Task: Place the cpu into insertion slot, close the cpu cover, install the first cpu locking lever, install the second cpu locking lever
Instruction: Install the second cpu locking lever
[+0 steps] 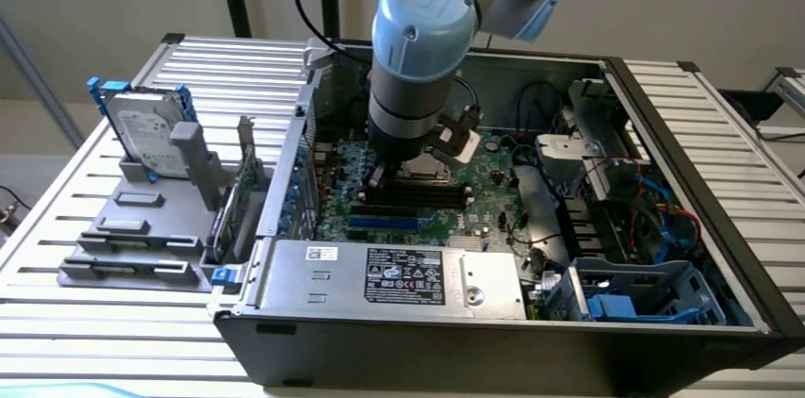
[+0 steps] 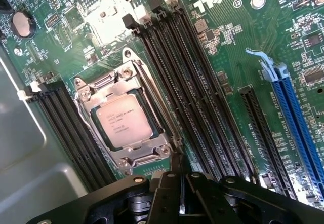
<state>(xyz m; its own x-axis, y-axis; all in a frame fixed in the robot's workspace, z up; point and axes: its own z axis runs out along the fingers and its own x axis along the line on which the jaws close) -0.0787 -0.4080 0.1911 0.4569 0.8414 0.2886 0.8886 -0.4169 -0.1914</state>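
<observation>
The jaws of the gripper are shut on nothing. Just beyond them, the cpu sits in the insertion slot with the cpu cover closed, left of centre in the wrist view. A descent off the lever line could scrape the memory slots alongside.

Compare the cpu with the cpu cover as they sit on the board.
The cpu is a solid pale square with printed text; the cpu cover is a silver metal frame with a cut-out centre. The cover lies closed around the cpu, which shows through its opening. Both lie flat in the insertion slot.
</observation>
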